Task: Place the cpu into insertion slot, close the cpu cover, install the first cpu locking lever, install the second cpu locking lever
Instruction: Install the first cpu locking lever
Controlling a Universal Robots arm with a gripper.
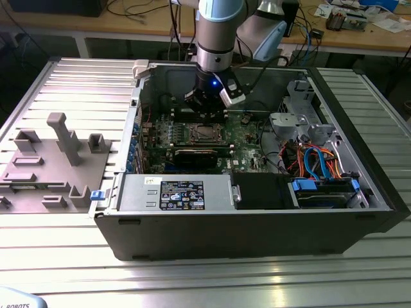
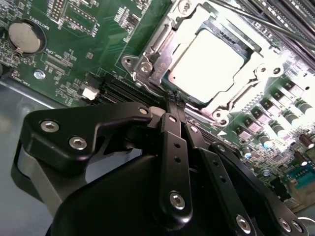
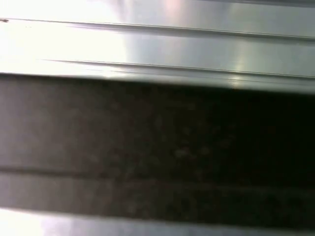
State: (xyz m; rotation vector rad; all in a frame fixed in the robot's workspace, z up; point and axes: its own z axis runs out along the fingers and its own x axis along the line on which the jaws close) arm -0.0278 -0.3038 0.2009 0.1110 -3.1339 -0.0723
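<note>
In the second wrist view the cpu [image 2: 206,61] lies flat in its socket, pale silvery face up. The cpu cover [image 2: 158,43] is down over it, its frame lying around the chip's edges. A thin metal lever rod [image 2: 256,22] runs along one side of the socket. My gripper [image 2: 173,98] has its black fingers [image 2: 170,128] pressed together, tips right at the socket's edge, with nothing visible between them. In the exterior view the gripper [image 1: 205,110] hangs inside the open computer case just above the socket [image 1: 204,133] on the green motherboard [image 1: 247,131].
The case walls [image 1: 225,224] ring the board. A labelled power supply [image 1: 176,192] sits at the front, a drive cage [image 1: 302,122] and blue cables [image 1: 321,160] at the exterior view's right. A grey fixture tray [image 1: 51,160] stands outside on the left. A coin battery [image 2: 27,37] is on the board.
</note>
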